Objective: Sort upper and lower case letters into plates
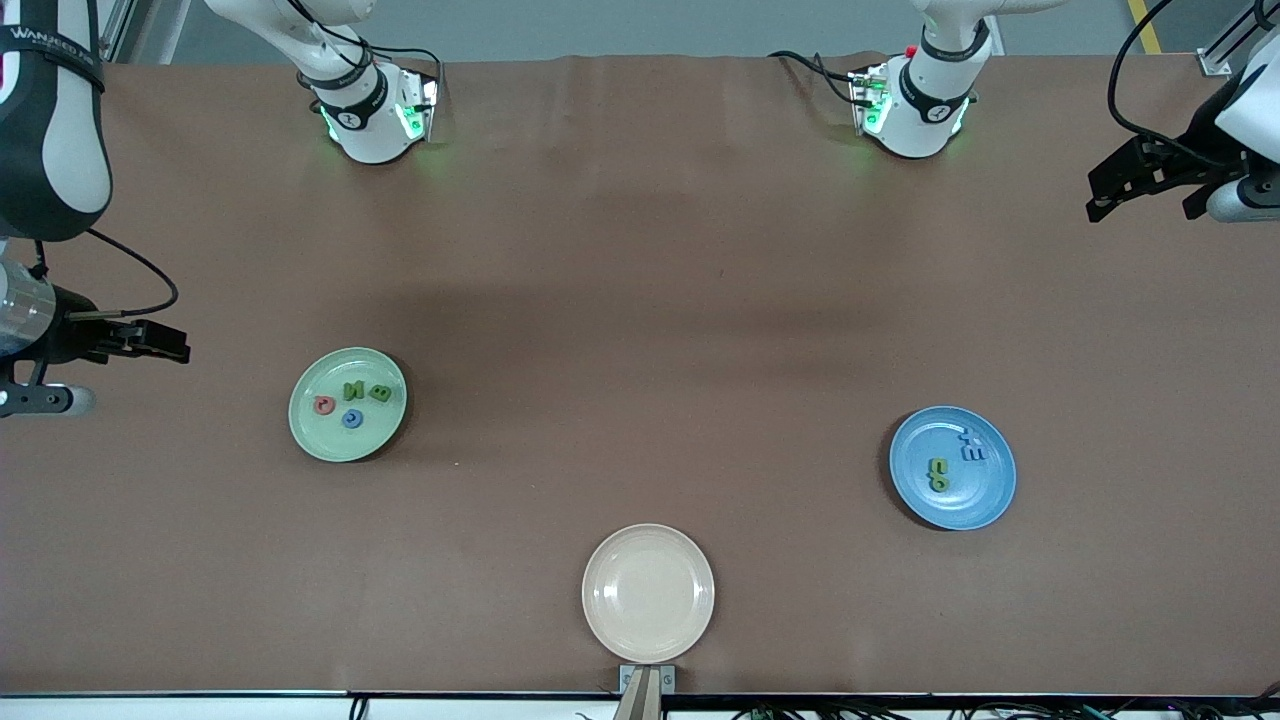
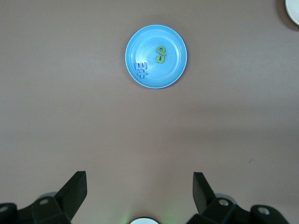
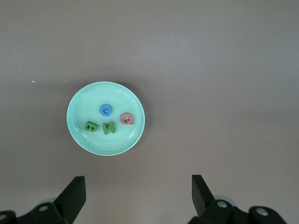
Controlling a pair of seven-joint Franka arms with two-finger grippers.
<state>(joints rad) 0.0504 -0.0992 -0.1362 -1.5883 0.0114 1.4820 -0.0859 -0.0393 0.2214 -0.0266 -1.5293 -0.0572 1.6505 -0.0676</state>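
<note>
Capitals sit in green plate [image 1: 310,435], smalls in blue plate [image 1: 985,500]; left gripper [image 2: 139,192] and right gripper [image 3: 138,193] hang spread, empty, each well above its plate; nothing nearer to fetch.

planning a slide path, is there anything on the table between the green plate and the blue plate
Nothing: in the front view only bare brown table lies between the green plate and the blue plate. The beige plate sits nearer the camera.

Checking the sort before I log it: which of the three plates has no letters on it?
The cream-beige plate, nearest the front camera; the pale green plate and blue plate both hold letters.
</note>
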